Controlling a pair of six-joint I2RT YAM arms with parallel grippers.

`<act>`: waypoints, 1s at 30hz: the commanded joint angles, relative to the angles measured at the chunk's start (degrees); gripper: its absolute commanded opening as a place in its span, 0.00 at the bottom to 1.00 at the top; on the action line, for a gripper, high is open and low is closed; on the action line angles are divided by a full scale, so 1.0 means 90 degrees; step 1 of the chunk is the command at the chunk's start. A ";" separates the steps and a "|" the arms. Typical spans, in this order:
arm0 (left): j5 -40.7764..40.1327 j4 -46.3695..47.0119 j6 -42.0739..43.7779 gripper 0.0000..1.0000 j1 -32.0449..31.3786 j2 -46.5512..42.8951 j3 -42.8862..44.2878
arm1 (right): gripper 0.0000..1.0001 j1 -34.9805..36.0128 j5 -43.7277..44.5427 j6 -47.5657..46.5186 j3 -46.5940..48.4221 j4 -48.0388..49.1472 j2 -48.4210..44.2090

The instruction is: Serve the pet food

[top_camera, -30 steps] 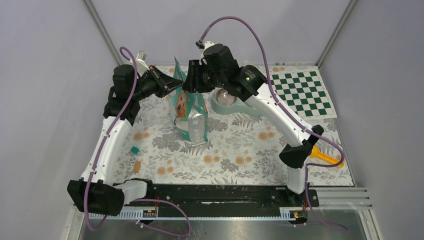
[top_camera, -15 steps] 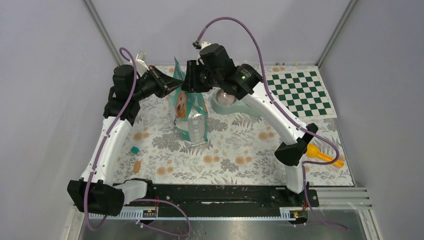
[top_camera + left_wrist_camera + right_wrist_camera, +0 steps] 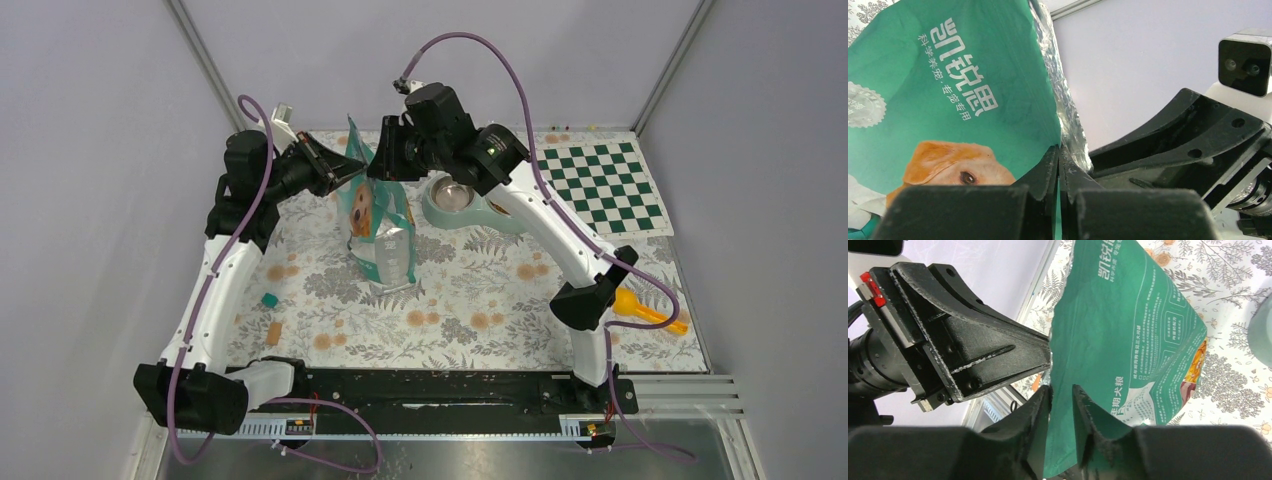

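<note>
A teal bag (image 3: 380, 225) with a golden dog picture stands upright mid-table. The pet food in the bag is hidden from every view. My left gripper (image 3: 352, 170) is shut on the bag's left top edge; in the left wrist view its fingertips (image 3: 1058, 150) pinch the teal wall (image 3: 948, 100) beside the silver lining. My right gripper (image 3: 385, 165) is at the bag's right top edge. In the right wrist view its jaws (image 3: 1062, 388) straddle the bag's wall (image 3: 1128, 330) with a narrow gap between them. The left gripper's black body (image 3: 978, 355) is just opposite.
A steel bowl (image 3: 452, 195) in a pale green holder (image 3: 497, 213) sits right behind the bag. A yellow-orange scoop (image 3: 650, 313) lies at the right edge near the right arm's elbow. A chessboard mat (image 3: 603, 188) is at the back right. Small blocks (image 3: 269, 299) lie front left.
The right gripper's jaws have narrowed around the bag's top edge, and the right arm shifted slightly. The left gripper and the bag hold still.
</note>
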 commanded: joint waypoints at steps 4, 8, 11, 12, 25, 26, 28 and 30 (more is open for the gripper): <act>0.0034 0.0308 0.0128 0.00 -0.0004 -0.0265 0.0161 | 0.27 -0.0045 -0.0216 -0.0062 0.0058 0.0017 0.0002; 0.0050 0.0345 0.0084 0.00 -0.0003 -0.0256 0.0171 | 0.32 -0.0037 -0.0211 -0.0265 -0.0073 -0.0033 0.0037; 0.0088 0.0432 0.0018 0.00 -0.0009 -0.0235 0.0166 | 0.34 -0.0036 -0.0160 -0.0464 -0.0053 -0.0194 0.0085; 0.0091 0.0472 0.0001 0.00 -0.0001 -0.0221 0.0165 | 0.35 -0.0032 -0.0150 -0.0544 -0.0041 -0.0240 0.0099; -0.0195 -0.0109 0.0509 0.00 0.0017 -0.0186 0.0414 | 0.00 -0.0036 0.0892 -0.1424 0.0286 -0.0576 0.0018; -0.0277 -0.0239 0.0614 0.00 0.0018 -0.0204 0.0432 | 0.00 -0.0043 0.1018 -0.1465 0.0301 -0.0573 -0.0010; -0.0455 -0.0543 0.0860 0.00 0.0046 -0.0242 0.0487 | 0.00 -0.0036 0.1327 -0.1568 0.0331 -0.0570 -0.0065; -0.0658 -0.0865 0.1142 0.00 0.0081 -0.0298 0.0548 | 0.00 -0.0036 0.1577 -0.1669 0.0368 -0.0576 -0.0094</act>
